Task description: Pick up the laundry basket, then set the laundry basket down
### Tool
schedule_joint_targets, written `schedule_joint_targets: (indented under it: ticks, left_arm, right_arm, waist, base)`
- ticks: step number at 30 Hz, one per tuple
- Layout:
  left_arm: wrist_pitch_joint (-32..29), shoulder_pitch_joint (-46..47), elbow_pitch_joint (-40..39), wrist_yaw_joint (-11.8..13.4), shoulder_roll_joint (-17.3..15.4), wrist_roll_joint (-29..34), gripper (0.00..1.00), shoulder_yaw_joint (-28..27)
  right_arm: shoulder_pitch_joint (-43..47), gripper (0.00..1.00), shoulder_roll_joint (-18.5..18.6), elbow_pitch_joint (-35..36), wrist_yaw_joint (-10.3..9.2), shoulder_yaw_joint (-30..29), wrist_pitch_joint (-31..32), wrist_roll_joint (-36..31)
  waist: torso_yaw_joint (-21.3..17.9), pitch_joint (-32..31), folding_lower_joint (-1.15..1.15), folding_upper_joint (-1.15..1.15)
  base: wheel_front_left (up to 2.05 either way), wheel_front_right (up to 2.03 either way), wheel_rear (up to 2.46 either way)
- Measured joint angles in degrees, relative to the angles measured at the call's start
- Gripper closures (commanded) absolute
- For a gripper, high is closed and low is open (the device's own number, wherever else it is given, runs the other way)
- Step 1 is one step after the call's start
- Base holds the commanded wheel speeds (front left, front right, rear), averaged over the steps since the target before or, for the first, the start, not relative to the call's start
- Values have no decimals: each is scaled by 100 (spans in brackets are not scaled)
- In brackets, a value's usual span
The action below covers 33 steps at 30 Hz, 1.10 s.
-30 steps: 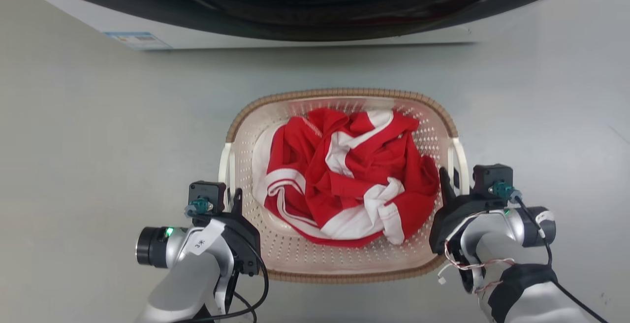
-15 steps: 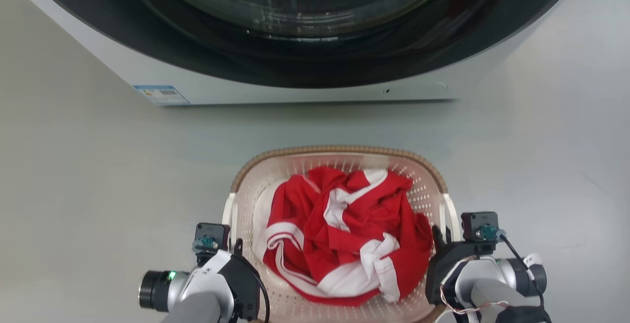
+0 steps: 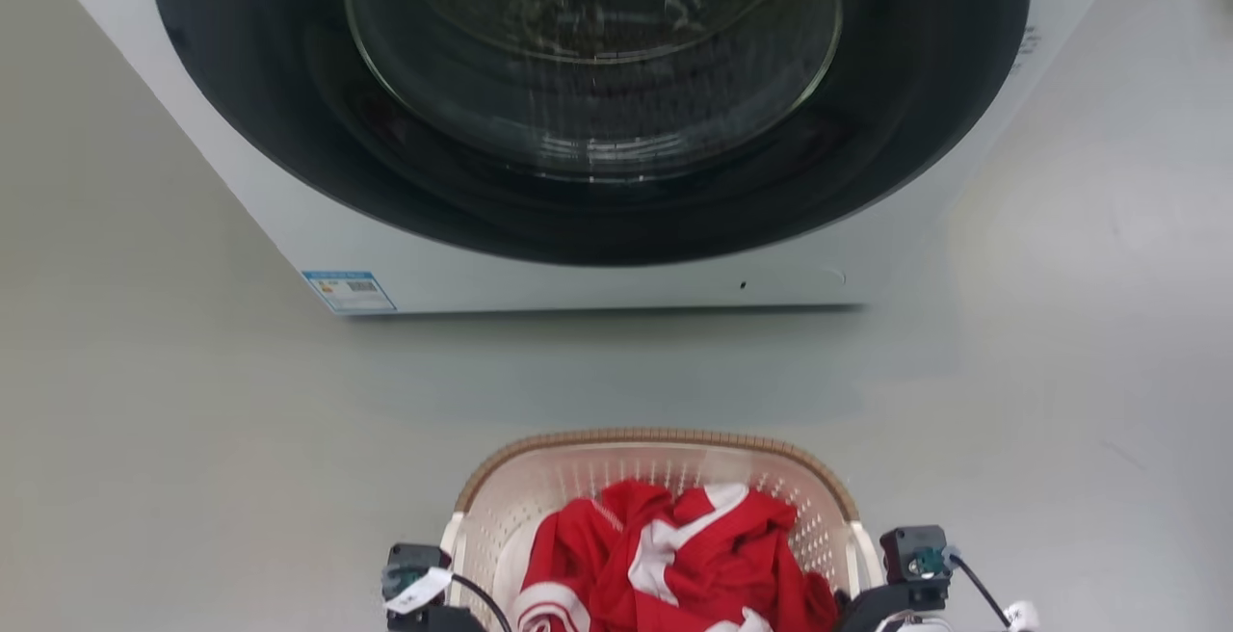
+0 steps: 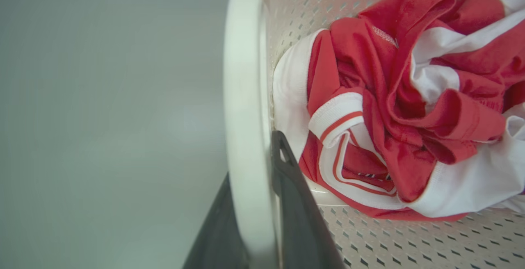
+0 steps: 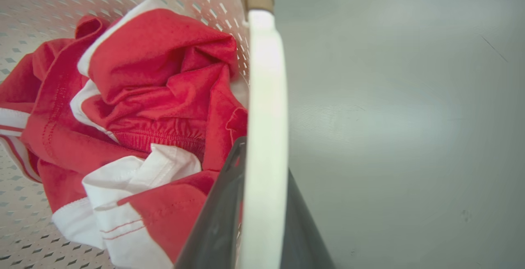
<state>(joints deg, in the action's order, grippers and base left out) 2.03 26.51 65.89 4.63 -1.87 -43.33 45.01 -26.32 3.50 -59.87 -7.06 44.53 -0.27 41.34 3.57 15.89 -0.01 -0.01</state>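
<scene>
Look: the laundry basket (image 3: 655, 441) was seen cream-white and perforated, with a brown woven-look rim and white side handles (image 4: 246, 117).
Contents: a crumpled red-and-white garment (image 3: 674, 565) was carried inside.
Pose: kept upright, opening upward.
Place: in front of the washer (image 3: 597, 285), apart from it.

Grey floor (image 3: 173, 478) bears washer (image 3: 597, 112); laundry basket (image 3: 655, 436) perhaps lifted.

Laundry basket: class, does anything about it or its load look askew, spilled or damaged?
Nothing stands out. The laundry basket looks intact, the red-and-white clothes lie inside it, and the left gripper and right gripper each clamp a white side handle.
</scene>
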Motion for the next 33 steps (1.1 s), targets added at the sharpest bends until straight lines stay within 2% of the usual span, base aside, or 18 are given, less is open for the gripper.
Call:
schedule_joint_targets:
  ticks: [19,33]
  left_arm:
    - [-353,-793,110,-60,-46,-299,100,207]
    - [-396,-810,172,-62,-53,-300,100,315]
  right_arm:
    - [767,100,11,213,-53,655,487,690]
    - [806,100,12,198,-57,848,533,979]
  waist:
    - [-14,-1393,0,0]
    - [-24,-1623,0,1]
  base:
    - [0,0,0]
    - [0,0,0]
